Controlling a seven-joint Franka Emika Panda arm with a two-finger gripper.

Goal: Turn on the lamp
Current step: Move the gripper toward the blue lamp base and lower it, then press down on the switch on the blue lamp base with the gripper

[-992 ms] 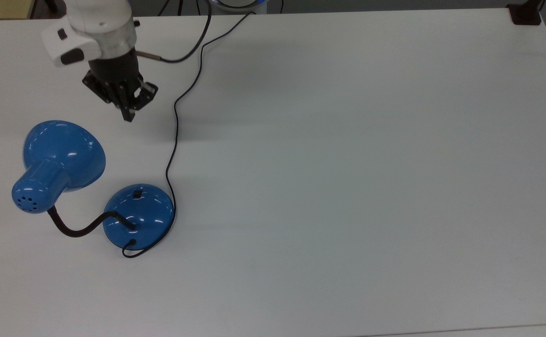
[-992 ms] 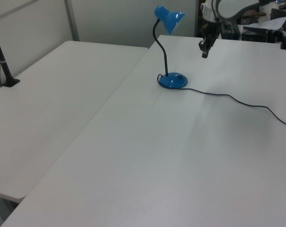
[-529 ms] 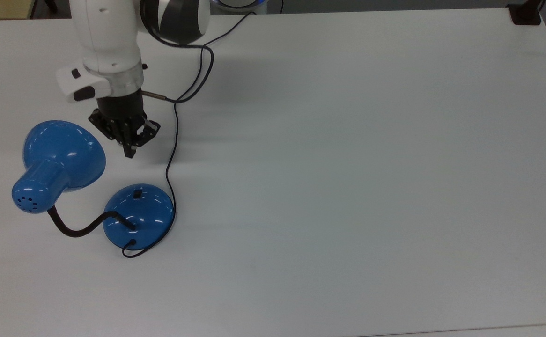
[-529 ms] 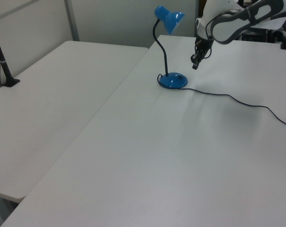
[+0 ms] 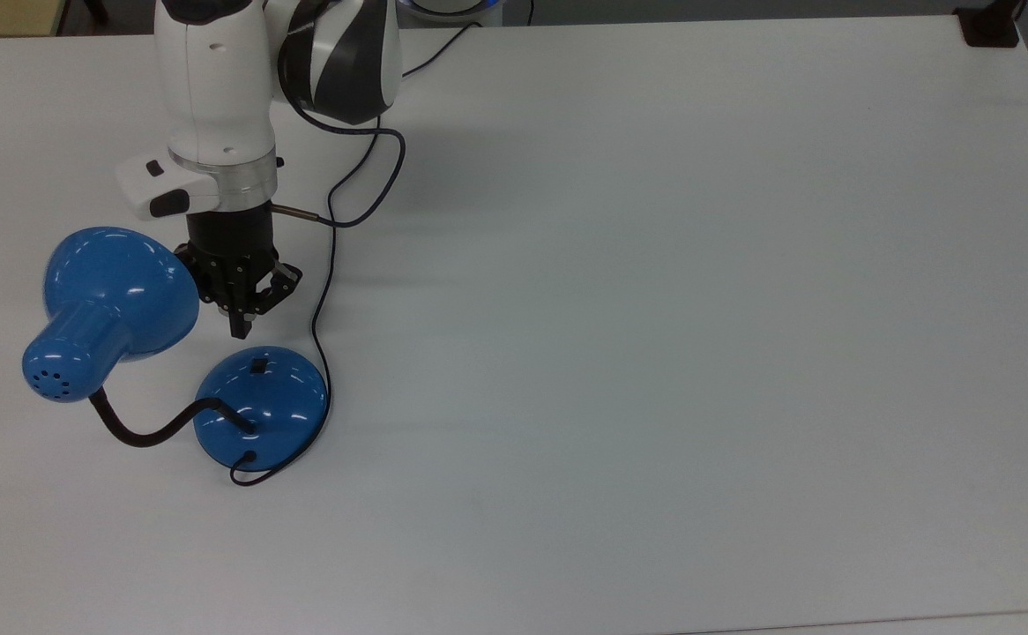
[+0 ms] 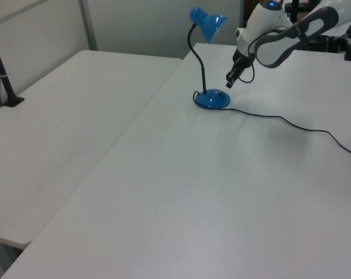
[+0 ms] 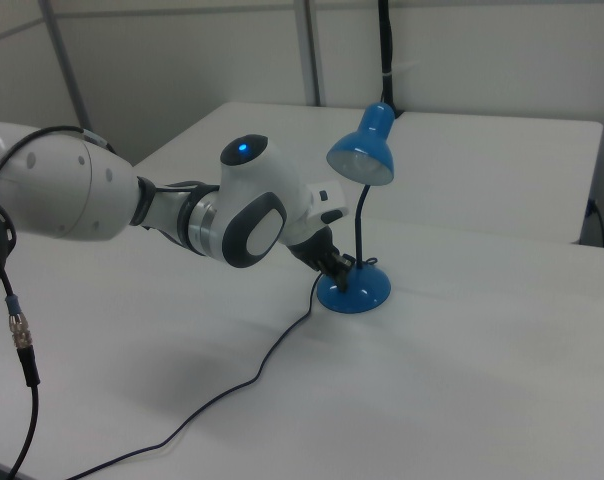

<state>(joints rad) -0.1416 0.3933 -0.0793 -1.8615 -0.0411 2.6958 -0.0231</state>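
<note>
The lamp [image 5: 258, 406] stands near the top view's left edge on the white worktop [image 5: 655, 309], its glossy blue domed base resting flat. A small black switch [image 5: 257, 365] sits on the dome's upper side in the top view, on the side facing the arm. The black gooseneck [image 5: 148, 430] rises from the base and curves to the bell-shaped shade [image 5: 113, 295], which hangs over the worktop at the top view's left of the base. In the right view the shade's [image 7: 365, 152] mouth faces the camera and looks unlit, though its inside is hard to make out. In the left view the switch shows as a small dark mark on the base [image 6: 212, 99].

The thin black cord [image 5: 324, 291] leaves the base's near rim in a small loop, runs around the base's right side in the top view and winds up the worktop; its far end is cut off at the top edge, partly hidden behind the arm.

The gripper [image 5: 239, 328] points down just above the base's switch side, beside the shade's rim. The jaws look closed together into one narrow tip in the top view, gripping nothing. In the right view the gripper [image 7: 344, 266] is plainly visible below the white wrist [image 7: 242, 215]; whether its tip touches the dome cannot be told.
</note>
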